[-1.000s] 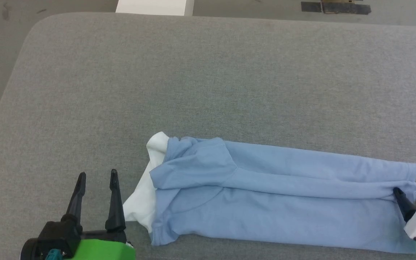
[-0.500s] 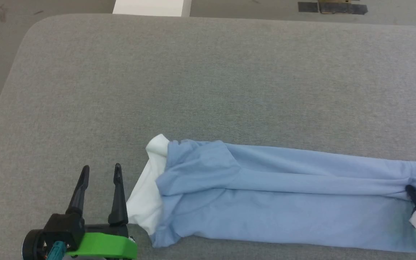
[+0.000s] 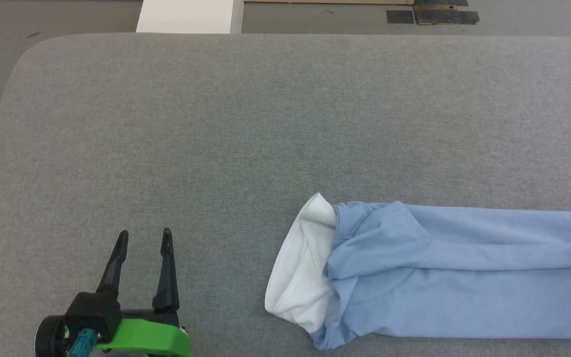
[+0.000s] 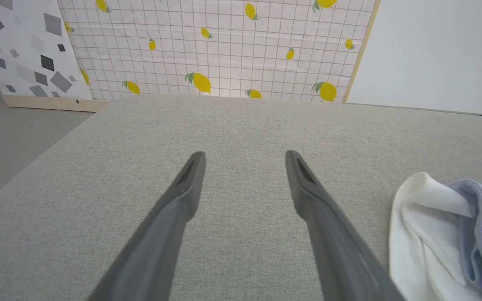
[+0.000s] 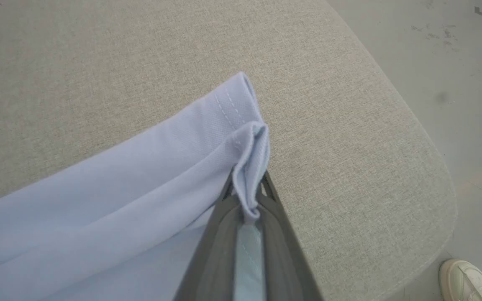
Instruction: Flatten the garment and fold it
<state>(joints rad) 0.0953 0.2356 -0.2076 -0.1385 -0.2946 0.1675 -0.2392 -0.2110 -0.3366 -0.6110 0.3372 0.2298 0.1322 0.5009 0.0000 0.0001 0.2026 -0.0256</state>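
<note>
The shirt (image 3: 454, 287) sits much further toward the robot's right on the table (image 3: 216, 124) than half a second ago. Its far end now runs off the head view's right edge, and the view itself has shifted a little too. It is soft light-blue knit, folded into a long flat band with gentle lengthwise creases. A smooth white inner layer (image 3: 300, 267) bulges out in a rounded flap at its left end.

The right gripper (image 5: 248, 184) is clamped on the shirt's stitched hem corner, which is bunched into a small fold between its jaws. The left gripper (image 3: 144, 232) hovers over the bare grey woven table, well apart from the shirt, jaws spread and empty. A pale shoe (image 5: 467, 280) stands on the floor by the table's rounded corner.
</note>
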